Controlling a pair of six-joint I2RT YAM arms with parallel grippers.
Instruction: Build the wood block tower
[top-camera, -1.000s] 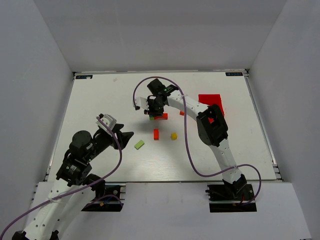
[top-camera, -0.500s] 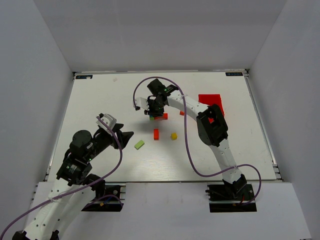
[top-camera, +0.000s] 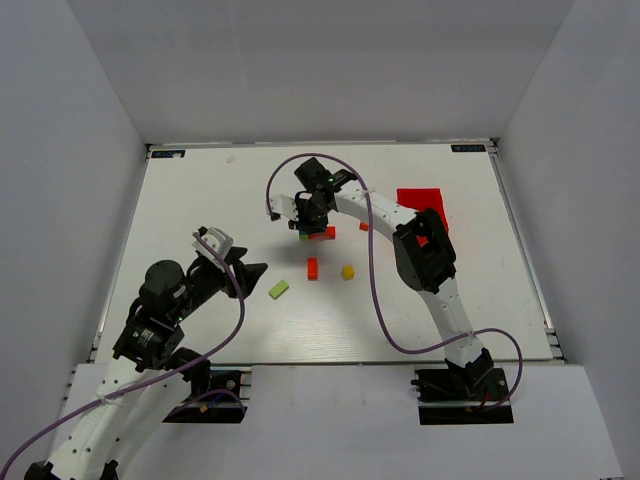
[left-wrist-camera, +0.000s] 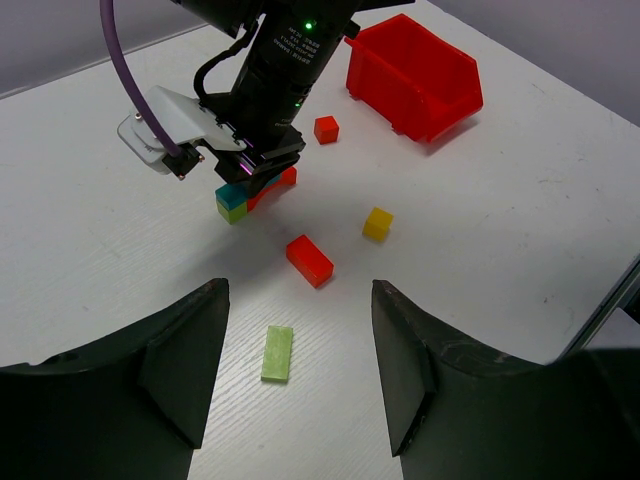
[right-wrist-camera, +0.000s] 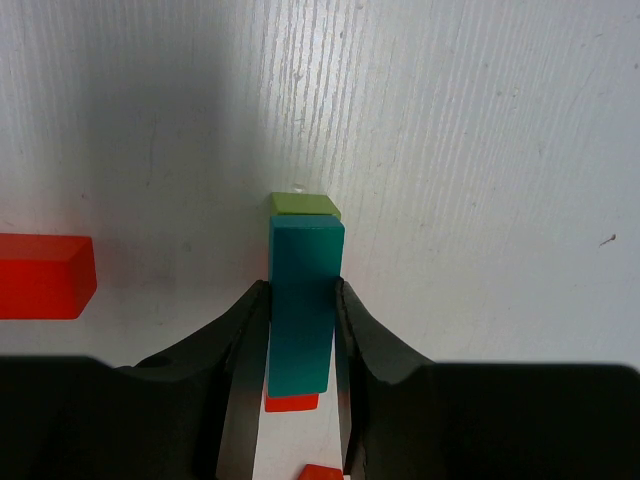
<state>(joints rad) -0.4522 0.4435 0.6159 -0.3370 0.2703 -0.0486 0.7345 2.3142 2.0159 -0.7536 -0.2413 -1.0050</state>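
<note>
At the left the left pincer (top-camera: 238, 265) hangs open and empty above the bench (left-wrist-camera: 100, 250), with a loose lime green bar (left-wrist-camera: 277, 353) lying just ahead of it. Near mid-bench the wood block tower (left-wrist-camera: 232, 196) is a low stack: a teal bar (right-wrist-camera: 300, 300) lying across a lime green cube (right-wrist-camera: 303, 204) and a red piece, the right pincer (left-wrist-camera: 258, 182) clamped on the teal bar's sides. Rightward lie a red bar (left-wrist-camera: 309, 260), a yellow cube (left-wrist-camera: 377, 223) and a small red cube (left-wrist-camera: 326, 129), all apart from the stack; the red bin (left-wrist-camera: 415, 75) stands farthest right, partly hidden by the right arm from overhead.

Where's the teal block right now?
The teal block is pinched in the right claw, directly over the lime green block, mid-table in the top view, left of the red bin.
</note>
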